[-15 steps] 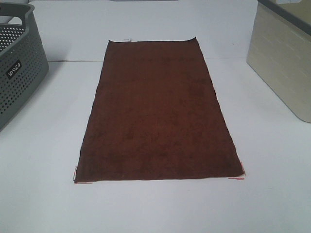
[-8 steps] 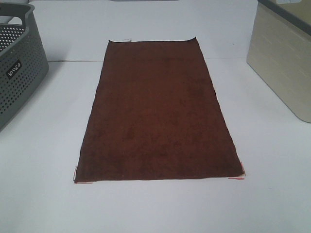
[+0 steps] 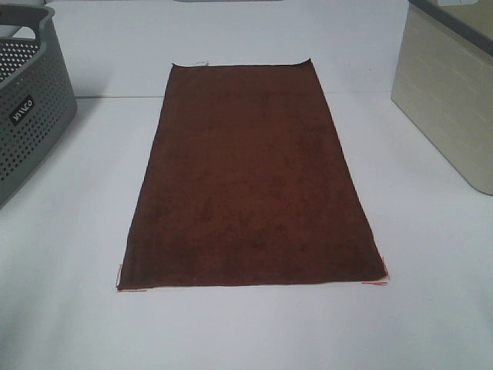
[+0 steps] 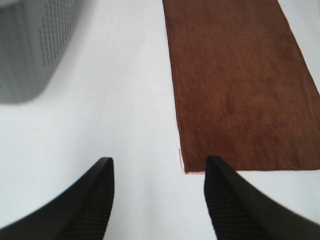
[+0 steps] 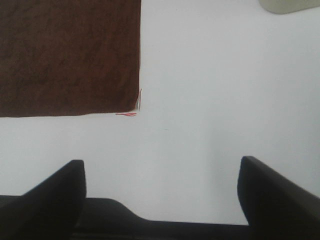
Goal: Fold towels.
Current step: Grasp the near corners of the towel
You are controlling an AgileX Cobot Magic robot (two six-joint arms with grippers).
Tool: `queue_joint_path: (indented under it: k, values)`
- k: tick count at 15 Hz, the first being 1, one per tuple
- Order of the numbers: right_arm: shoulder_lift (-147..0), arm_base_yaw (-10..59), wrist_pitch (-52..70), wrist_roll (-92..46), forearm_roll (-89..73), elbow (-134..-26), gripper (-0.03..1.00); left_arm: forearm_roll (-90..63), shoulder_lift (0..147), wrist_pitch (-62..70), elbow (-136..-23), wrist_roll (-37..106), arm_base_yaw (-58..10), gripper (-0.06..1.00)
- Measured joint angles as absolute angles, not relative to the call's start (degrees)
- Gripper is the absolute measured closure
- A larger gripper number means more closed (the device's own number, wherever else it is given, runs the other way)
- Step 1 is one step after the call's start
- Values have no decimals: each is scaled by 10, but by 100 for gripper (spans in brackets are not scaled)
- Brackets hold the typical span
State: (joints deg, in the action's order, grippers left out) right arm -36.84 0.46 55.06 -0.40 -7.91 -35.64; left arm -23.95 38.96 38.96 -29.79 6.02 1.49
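Observation:
The dark reddish-brown towel (image 3: pixel 250 173) lies flat and fully spread on the white table, its long side running away from me, with a small pale tag (image 3: pixel 202 63) at its far left corner. Neither arm shows in the exterior high view. In the left wrist view my left gripper (image 4: pixel 159 172) is open and empty above the bare table, just short of the towel's near left corner (image 4: pixel 186 169). In the right wrist view my right gripper (image 5: pixel 161 172) is open and empty, short of and to the right of the towel's near right corner (image 5: pixel 132 109).
A grey perforated basket (image 3: pixel 27 108) stands at the left edge of the table, also in the left wrist view (image 4: pixel 30 45). A beige bin (image 3: pixel 454 100) stands at the right edge. Thin red marks (image 3: pixel 373 283) lie at the towel's near corners.

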Motion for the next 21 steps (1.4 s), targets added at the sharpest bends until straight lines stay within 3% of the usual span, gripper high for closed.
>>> queue_joint_path:
  k: [9, 15, 21]
  values:
    - [-678, 5, 467, -68, -159, -393, 19, -568, 760, 372, -298, 348, 15, 42]
    - [-837, 5, 396, -207, -290, -393, 19, -690, 905, 337, -299, 469, 15, 42]
    - [-962, 5, 352, -262, -330, -443, 19, -878, 1022, 325, -300, 689, 1, 42]
